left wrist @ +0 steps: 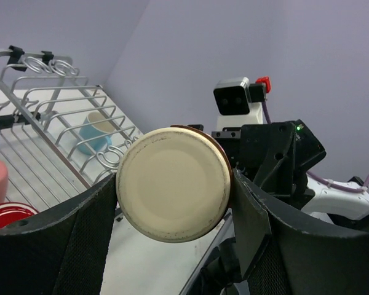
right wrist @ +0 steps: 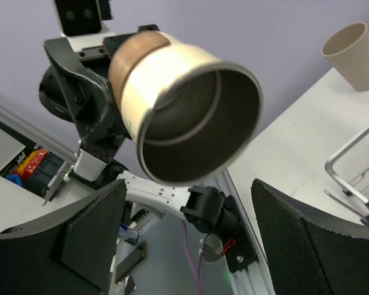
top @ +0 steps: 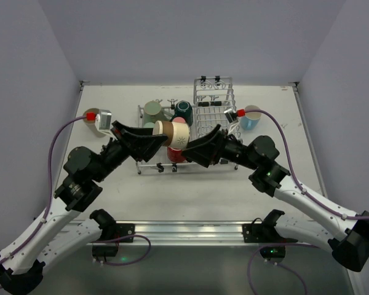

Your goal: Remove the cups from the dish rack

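Observation:
A cream cup with a brown band (top: 174, 133) hangs on its side above the dish rack (top: 213, 98). My left gripper (top: 152, 142) is shut on it near its base (left wrist: 174, 183), which sits between the two fingers (left wrist: 80, 236). My right gripper (top: 204, 146) stands open facing the cup's mouth (right wrist: 200, 123), its pads (right wrist: 92, 224) wide apart just below the rim and not touching it. In the rack sit a sage green cup (top: 152, 112), a dark teal cup (top: 183, 109), a pink cup (top: 180, 121) and a red cup (top: 176, 155).
A light blue cup (top: 251, 118) stands on the table right of the rack, and it shows through the wires (left wrist: 92, 132). A beige cup (right wrist: 355, 54) stands on the table at the far left. Both arms meet over the rack's front edge.

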